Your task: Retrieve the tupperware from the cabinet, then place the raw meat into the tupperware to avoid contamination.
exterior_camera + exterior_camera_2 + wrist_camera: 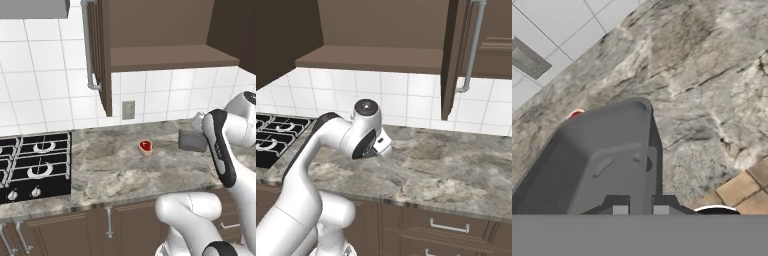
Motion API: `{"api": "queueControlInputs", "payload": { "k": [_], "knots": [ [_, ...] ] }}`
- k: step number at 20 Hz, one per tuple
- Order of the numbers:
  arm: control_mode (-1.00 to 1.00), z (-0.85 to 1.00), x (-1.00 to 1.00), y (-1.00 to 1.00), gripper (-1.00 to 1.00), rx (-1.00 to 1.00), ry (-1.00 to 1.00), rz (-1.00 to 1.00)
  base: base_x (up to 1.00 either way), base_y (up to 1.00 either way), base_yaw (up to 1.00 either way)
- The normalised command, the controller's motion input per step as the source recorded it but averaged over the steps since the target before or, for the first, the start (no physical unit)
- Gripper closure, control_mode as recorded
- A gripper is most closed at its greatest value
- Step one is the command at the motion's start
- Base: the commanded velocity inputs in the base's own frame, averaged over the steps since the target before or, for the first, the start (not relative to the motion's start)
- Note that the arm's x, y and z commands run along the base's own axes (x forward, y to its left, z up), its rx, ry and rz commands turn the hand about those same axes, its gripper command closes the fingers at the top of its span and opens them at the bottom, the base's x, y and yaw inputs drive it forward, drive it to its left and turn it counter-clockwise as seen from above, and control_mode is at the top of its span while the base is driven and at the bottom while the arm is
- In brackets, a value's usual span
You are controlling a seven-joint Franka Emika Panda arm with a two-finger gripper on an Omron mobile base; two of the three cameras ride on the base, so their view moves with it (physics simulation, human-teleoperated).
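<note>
Hand view: gripper [640,210] clamped on tupperware [602,160]; raw meat [575,113] at eleven o'clock. Best set down level, just beside meat.

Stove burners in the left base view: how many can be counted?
2 full burners on the stove, one behind and one nearer. Grates run on past the left edge, so more may be cut off there.

Arm: rose from the left base view's lower right, bent at the elbow.
Gripper [640,210]: closed, clamping the tupperware [602,160] rim.
</note>
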Motion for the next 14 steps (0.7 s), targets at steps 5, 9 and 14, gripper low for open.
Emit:
{"api": "queueControlInputs", "payload": {
  "k": [5, 9, 14],
  "knots": [
    [-1.00, -0.48, 0.35, -0.19, 1.00, -0.02, 0.00, 0.00, 0.00, 0.00, 0.00],
    [-1.00, -0.45, 0.42, -0.06, 1.00, -0.04, 0.00, 0.02, 0.00, 0.00, 0.00],
    [-1.00, -0.46, 0.50, -0.09, 1.00, -0.03, 0.00, 0.01, 0.00, 0.00, 0.00]
  ]
}}
